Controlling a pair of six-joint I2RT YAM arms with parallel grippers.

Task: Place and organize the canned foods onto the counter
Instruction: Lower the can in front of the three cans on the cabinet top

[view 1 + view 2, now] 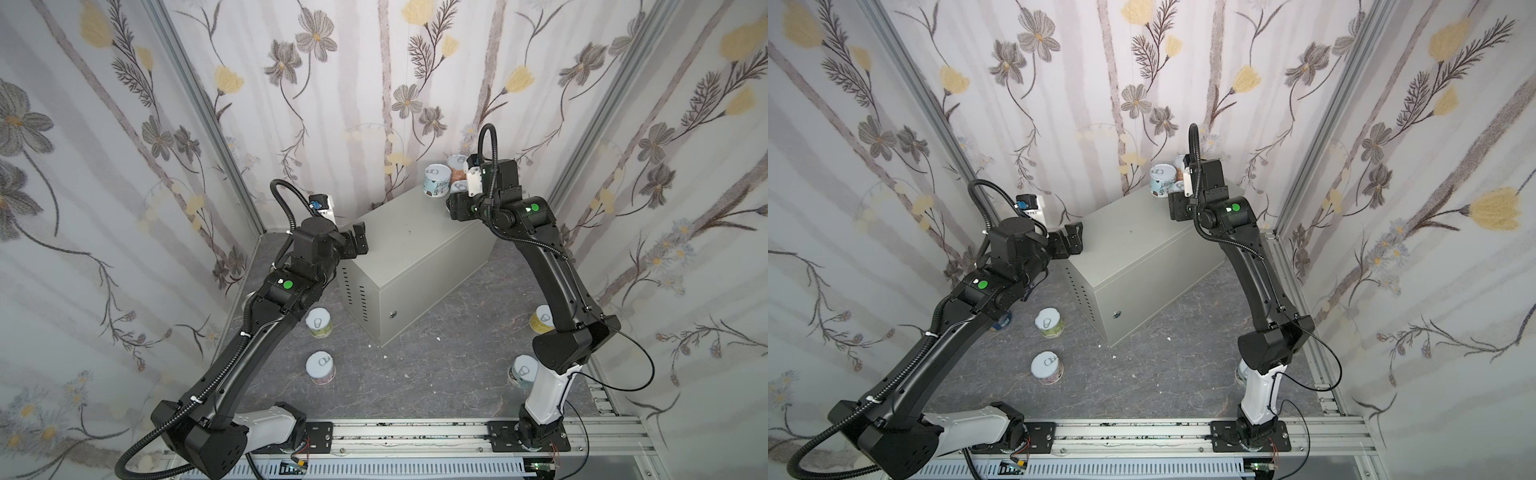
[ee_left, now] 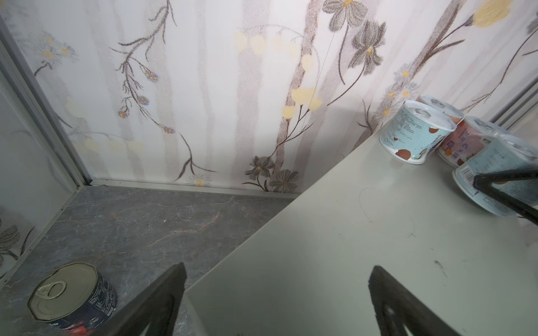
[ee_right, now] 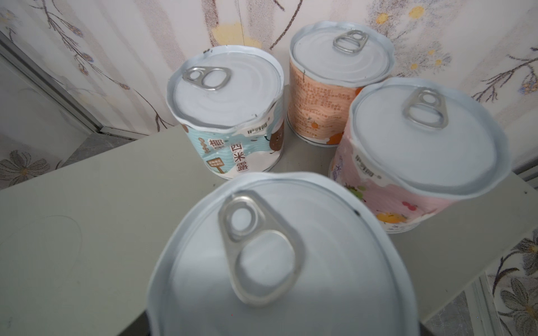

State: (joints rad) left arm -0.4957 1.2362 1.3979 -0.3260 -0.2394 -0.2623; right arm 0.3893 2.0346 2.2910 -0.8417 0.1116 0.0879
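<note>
The grey-beige counter (image 1: 415,249) (image 1: 1133,245) stands on the floor. At its far end stand a light blue can (image 1: 437,179) (image 3: 230,116), an orange can (image 3: 334,87) and a pink can (image 3: 407,163). My right gripper (image 1: 459,199) is shut on another light blue can (image 3: 276,261) (image 2: 489,177) beside them, low over the counter top; its fingers are hidden in the right wrist view. My left gripper (image 1: 358,241) (image 2: 278,270) hangs open and empty over the counter's near left corner. A navy-red can (image 2: 72,296) stands on the floor.
Short cans (image 1: 521,372) stand on the dark marbled floor: two left of the counter (image 1: 319,324) (image 1: 320,368), two on the right partly behind the right arm (image 1: 542,318). Flowered walls close in three sides. A metal rail (image 1: 415,440) runs along the front.
</note>
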